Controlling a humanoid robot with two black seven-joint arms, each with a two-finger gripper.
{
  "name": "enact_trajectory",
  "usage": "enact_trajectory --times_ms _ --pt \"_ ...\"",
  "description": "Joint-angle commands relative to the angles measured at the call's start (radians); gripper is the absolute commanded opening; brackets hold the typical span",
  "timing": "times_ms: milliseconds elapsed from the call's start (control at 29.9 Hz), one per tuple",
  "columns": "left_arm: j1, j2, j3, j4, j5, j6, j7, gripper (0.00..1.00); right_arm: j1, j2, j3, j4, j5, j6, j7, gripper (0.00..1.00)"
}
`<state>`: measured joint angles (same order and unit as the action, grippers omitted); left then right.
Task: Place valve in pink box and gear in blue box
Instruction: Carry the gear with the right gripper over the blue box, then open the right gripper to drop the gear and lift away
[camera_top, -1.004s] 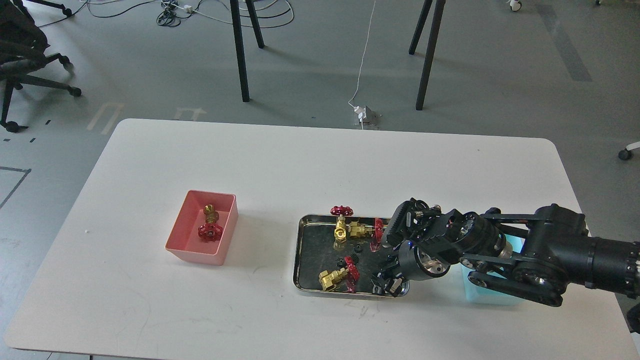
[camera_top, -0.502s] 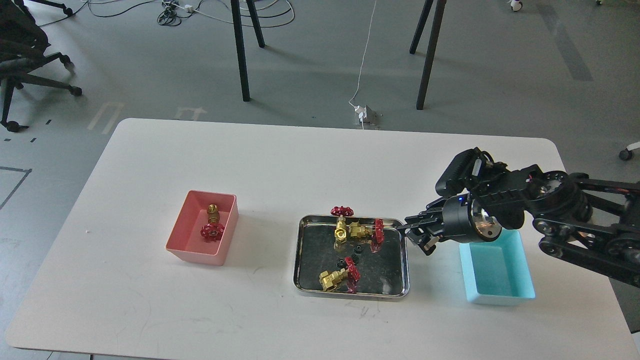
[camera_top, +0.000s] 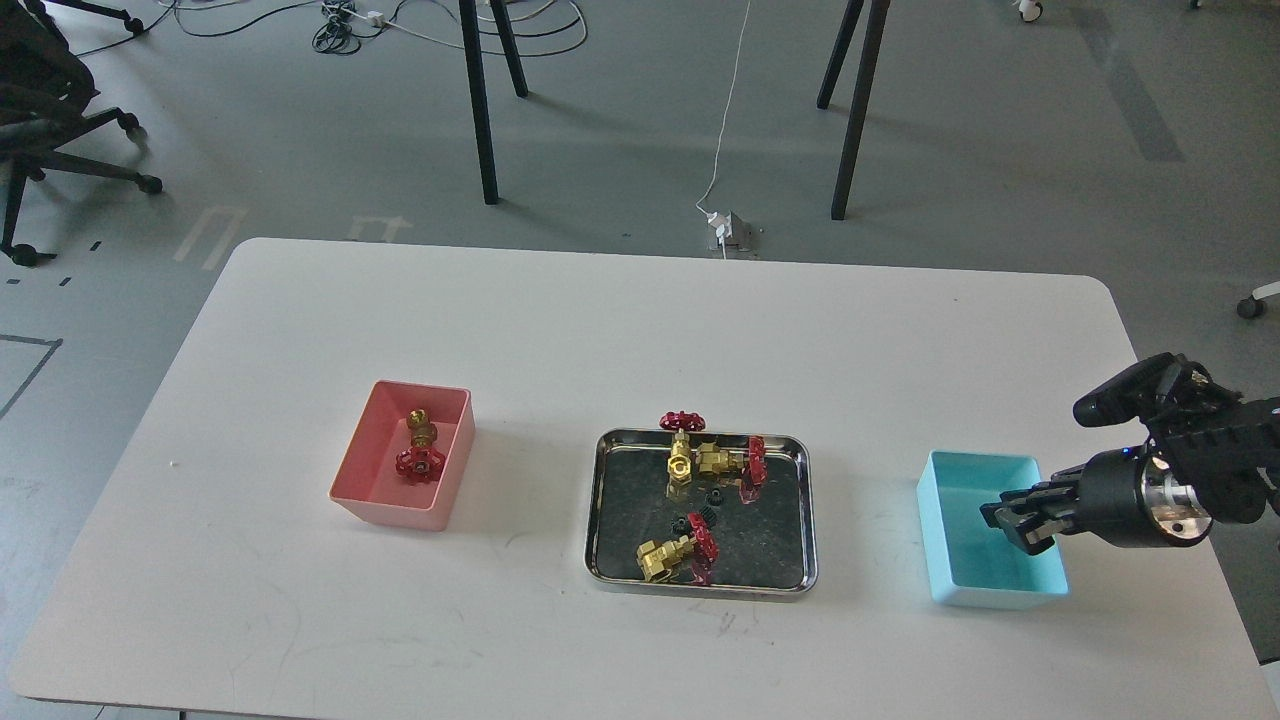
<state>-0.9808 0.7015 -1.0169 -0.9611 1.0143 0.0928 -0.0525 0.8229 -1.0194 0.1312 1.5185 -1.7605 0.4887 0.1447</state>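
The pink box (camera_top: 392, 512) stands at the left with one valve (camera_top: 421, 449) lying in it. Three more valves (camera_top: 683, 447) lie in a steel tray (camera_top: 597, 520) at the middle, with a few tiny black gears (camera_top: 715, 497) among them. The blue box (camera_top: 1000, 596) stands at the right. My right gripper (camera_top: 1018, 522) comes in from the right and hangs over the blue box's right half, its dark fingers close together. I cannot tell whether it holds anything. The inside of the blue box shows nothing else. My left gripper is out of view.
The white table's (camera_top: 560, 330) right edge is close behind the blue box. Black stand legs (camera_top: 483, 110), cables and a power adapter (camera_top: 727, 232) are on the floor beyond the far edge. An office chair (camera_top: 50, 110) stands at the far left.
My right gripper has lifted from the tray's front right corner and swung right to over the blue box. The valves and gears that show have not moved.
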Motion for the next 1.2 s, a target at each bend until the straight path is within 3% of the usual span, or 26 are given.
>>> enact_trajectory --times_ms 0,100,134,268,468,602,836,1171 --pt "-0.004 0.007 0.000 0.001 0.000 -0.001 -0.003 1.00 -0.008 0.033 0.002 -0.044 -0.001 0.000 0.000 0.44" --pt "-0.004 0.006 0.003 0.001 0.000 -0.002 -0.003 1.00 -0.016 0.035 0.004 -0.046 0.007 0.000 -0.005 0.84" --pt "-0.004 0.006 0.003 0.001 0.001 -0.004 -0.001 1.00 -0.021 0.035 0.007 -0.043 0.013 0.000 -0.008 0.93" --pt "-0.009 0.004 0.015 0.001 0.004 -0.008 0.010 1.00 -0.019 0.024 0.060 -0.035 0.073 0.000 -0.010 0.94" --pt "-0.029 -0.004 0.029 0.001 0.015 -0.021 0.017 1.00 -0.001 -0.016 0.252 -0.026 0.364 0.000 -0.022 0.95" --pt "-0.099 -0.042 0.150 0.001 0.015 -0.033 0.036 1.00 -0.001 0.021 0.445 -0.099 0.571 0.000 -0.027 0.95" --pt "-0.150 -0.128 0.323 0.004 0.004 -0.045 0.036 1.00 0.044 0.148 0.501 -0.332 0.901 -0.280 -0.027 0.95" --pt "-0.157 -0.183 0.353 0.004 -0.017 -0.096 0.025 1.00 0.222 0.338 0.505 -0.687 1.194 -0.476 -0.068 0.95"
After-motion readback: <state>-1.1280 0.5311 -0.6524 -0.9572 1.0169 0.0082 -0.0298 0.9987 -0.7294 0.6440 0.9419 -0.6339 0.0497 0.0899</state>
